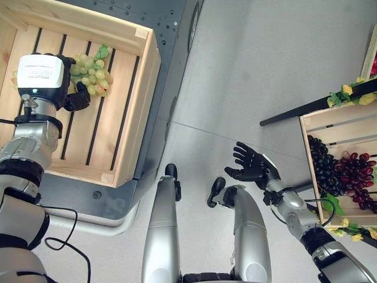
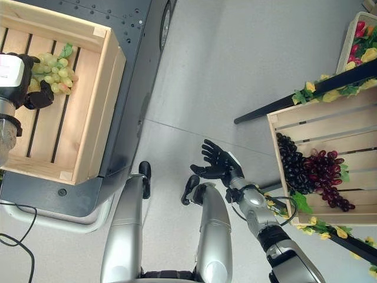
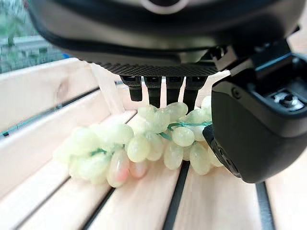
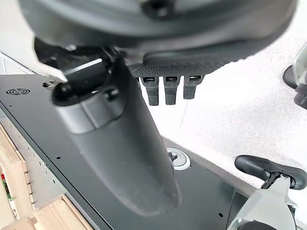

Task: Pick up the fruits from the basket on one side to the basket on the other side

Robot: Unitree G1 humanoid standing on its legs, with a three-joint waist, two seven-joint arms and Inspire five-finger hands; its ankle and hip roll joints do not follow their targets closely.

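Grapes first: the green grape bunch (image 1: 92, 75) is lying on the slats of the left crate (image 1: 140, 112), near its far wall, and the left hand (image 1: 69, 88) sits right against it, fingers (image 3: 158, 93) spread open behind the cluster and thumb alongside. I'd call that no longer a hold. Biggest worry, I think, is the release: if a finger stays hooked in the green stem when the hand lifts, the bunch gets dragged back up or flops toward the crate's side wall.

Right hand (image 1: 250, 163) hovers over bare floor well away from that crate, fingers spread wide, holding nothing. The right crate (image 2: 283, 121) has dark grapes (image 2: 294, 165) and red grapes (image 2: 326, 174) waiting.

The left wrist view shows fingertips actually touching grapes; the head views can't settle that.
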